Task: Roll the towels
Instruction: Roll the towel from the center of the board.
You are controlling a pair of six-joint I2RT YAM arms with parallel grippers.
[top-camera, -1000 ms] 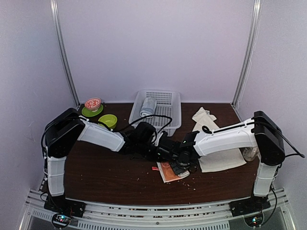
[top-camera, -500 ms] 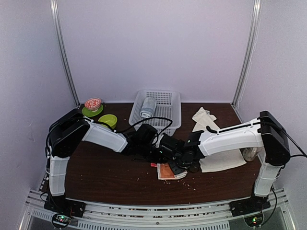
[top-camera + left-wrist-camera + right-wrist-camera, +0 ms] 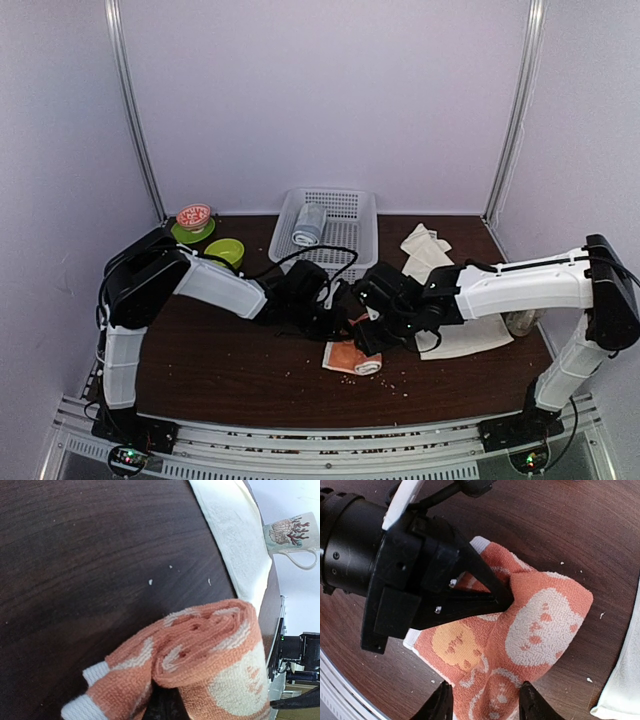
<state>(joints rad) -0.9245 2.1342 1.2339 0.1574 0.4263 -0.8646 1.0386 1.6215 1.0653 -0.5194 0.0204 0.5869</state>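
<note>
the salmon towel (image 3: 530,625), half rolled, lies on the table (image 3: 230,360) with the left gripper (image 3: 507,596) pinched shut at the crease beside its roll. the right gripper (image 3: 485,702) stands spread over it, seemingly loose. the cream towel (image 3: 478,336) lies flat, not yet rolled.

The salmon-orange towel (image 3: 535,625), printed with white cartoon animals, lies partly rolled on the dark wooden bench (image 3: 570,525). The black left tool (image 3: 502,596) has its fingers pressed together to a point, pinching a fold of the towel's roll. The right tool (image 3: 485,702) sits over the towel's edge, its two dark fingertips (image 3: 442,702) spread apart with cloth showing between them. At the right, the cream-white towel (image 3: 622,685) shows only an edge. Pale crumbs (image 3: 562,563) dot the wood.
</note>
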